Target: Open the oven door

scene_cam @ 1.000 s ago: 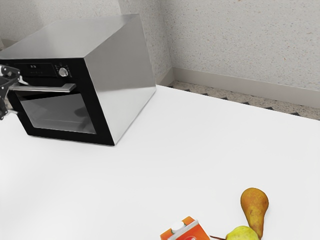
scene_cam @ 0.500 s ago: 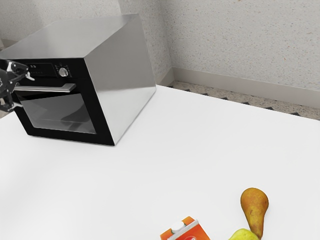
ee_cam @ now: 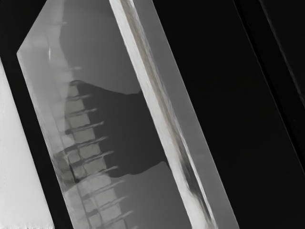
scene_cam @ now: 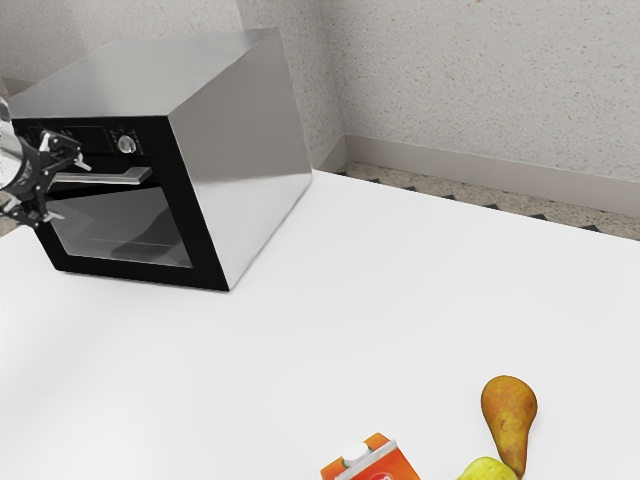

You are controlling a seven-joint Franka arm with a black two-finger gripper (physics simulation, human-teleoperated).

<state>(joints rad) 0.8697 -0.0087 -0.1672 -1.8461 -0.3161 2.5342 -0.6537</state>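
The gripper (scene_cam: 66, 190) has moved toward the exterior view's right, along the front of the oven (scene_cam: 240, 150). Its two fingers stand wide apart, one higher and one lower than the handle (scene_cam: 120, 177), and hold nothing. Whether they touch the handle, one cannot tell. The door (scene_cam: 125, 225), on the oven's front, remains shut. Probably the next need is to close on the handle, then pull.

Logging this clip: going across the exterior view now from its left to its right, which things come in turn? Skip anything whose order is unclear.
Hand, round control knob, orange carton, brown pear.
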